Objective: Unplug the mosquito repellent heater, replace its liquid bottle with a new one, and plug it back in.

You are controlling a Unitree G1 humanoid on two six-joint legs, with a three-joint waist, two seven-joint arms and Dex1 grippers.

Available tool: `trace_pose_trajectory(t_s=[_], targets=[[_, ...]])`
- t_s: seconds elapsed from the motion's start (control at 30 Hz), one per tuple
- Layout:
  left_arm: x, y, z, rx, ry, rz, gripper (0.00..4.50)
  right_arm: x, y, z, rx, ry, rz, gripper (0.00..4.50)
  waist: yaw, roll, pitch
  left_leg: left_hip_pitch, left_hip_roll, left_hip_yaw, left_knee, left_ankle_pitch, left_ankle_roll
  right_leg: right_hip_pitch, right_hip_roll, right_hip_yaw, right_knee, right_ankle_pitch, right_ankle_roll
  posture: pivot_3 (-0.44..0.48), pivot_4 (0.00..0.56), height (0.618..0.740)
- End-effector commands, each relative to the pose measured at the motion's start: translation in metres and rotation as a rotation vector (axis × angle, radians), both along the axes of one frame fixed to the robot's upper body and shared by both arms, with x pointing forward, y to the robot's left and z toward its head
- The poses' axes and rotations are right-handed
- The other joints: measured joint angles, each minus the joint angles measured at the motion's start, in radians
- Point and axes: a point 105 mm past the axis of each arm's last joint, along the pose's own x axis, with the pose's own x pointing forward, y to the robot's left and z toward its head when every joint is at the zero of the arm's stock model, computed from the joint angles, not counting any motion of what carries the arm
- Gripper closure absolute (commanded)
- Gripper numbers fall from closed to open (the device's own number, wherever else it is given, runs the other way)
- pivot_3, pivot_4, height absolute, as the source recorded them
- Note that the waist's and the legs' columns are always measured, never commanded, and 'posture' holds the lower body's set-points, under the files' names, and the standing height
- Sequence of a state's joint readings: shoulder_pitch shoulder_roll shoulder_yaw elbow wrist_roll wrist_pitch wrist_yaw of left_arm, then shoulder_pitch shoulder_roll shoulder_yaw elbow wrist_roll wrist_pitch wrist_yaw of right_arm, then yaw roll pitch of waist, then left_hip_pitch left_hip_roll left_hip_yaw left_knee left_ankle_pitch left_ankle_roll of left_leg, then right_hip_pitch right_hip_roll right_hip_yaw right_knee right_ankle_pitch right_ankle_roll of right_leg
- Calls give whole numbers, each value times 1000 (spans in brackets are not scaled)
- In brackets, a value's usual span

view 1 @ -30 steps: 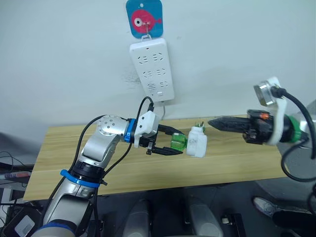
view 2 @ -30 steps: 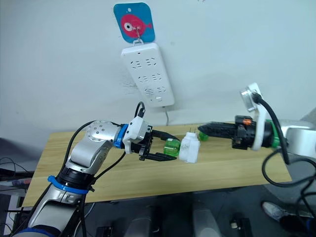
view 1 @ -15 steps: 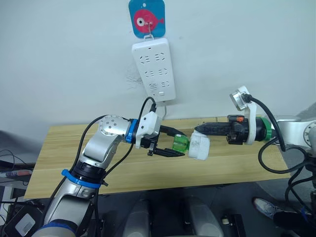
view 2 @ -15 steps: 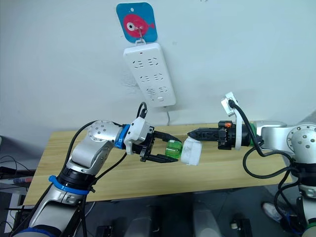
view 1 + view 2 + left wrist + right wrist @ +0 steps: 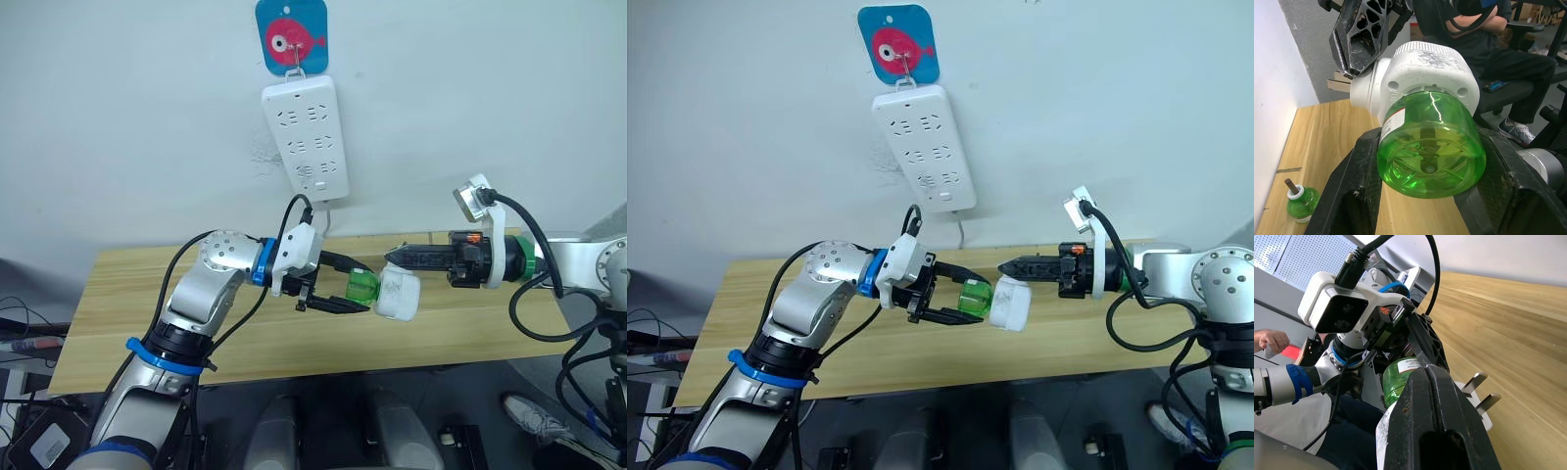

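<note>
The left gripper pinches the green bottle, still screwed into the mosquito repellent heater above the desk. At 3 o'clock, the right gripper, apparently pressed together, has reached the heater; unscrewing may follow.

White mosquito repellent heater held above table, lying sideways, green liquid bottle attached; two prongs exposed, unplugged.

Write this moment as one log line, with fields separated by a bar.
left gripper: shut on green bottle | right gripper: shut, at mosquito repellent heater | heater: unplugged, above table | spare bottle: on table
</note>
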State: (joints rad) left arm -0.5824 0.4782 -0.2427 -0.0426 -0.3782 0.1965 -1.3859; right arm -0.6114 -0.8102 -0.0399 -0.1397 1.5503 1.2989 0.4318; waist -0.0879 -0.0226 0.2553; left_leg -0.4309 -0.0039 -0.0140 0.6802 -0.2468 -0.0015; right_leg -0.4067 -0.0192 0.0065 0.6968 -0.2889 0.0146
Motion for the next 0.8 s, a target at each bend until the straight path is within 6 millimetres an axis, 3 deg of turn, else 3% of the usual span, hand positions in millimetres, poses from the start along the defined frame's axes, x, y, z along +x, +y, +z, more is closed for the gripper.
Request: trace_pose_trajectory(t_s=[0.03,0.8], targets=[[-11,-6,21,-69,-79,-56,2222,-1,-2,-10,-33,23,-16,4500,0,0,0,0,0,0,0,0,0,0,0,0,0,0,0,-194,207,740],[-12,-8,20,-78,-91,-61,2222,-1,0,-27,-74,63,-19,4500,0,0,0,0,0,0,0,0,0,0,0,0,0,0,0,-188,203,740]])
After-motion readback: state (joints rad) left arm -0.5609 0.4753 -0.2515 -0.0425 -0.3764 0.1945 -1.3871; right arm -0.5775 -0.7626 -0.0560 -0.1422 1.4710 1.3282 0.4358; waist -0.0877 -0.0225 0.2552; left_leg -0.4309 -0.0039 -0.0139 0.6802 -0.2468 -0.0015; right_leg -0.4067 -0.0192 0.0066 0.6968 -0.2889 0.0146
